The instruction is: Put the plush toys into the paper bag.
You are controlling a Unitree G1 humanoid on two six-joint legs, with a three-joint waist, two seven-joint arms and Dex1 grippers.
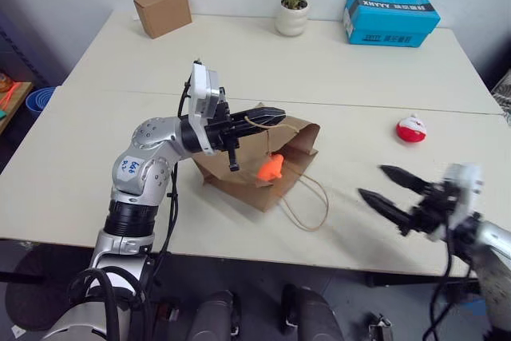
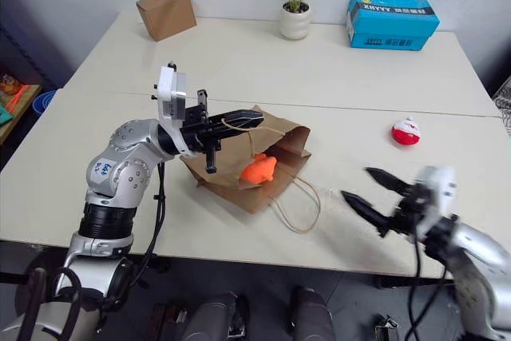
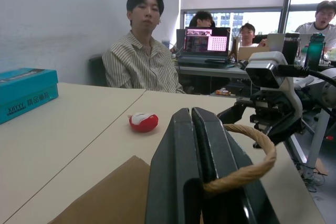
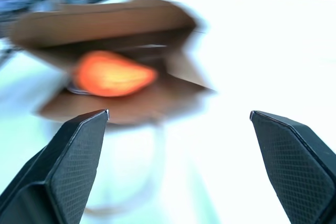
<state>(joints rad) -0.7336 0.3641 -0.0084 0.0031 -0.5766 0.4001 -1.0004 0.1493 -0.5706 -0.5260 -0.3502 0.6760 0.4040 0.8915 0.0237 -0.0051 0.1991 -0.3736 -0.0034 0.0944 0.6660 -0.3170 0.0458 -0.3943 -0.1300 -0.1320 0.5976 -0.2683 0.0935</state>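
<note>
The brown paper bag lies on its side in the middle of the table, mouth facing right. My left gripper is shut on its upper cord handle and holds the top lip up. The orange plush toy sits just inside the bag's mouth. The red-and-white plush ball rests on the table to the right, apart from the bag. My right gripper hovers open and holds nothing, to the right of the bag and pointing toward its mouth.
The bag's second handle loops out over the table near the front edge. At the back stand a small cardboard box, a potted plant and a teal box. People sit beyond the table's right end.
</note>
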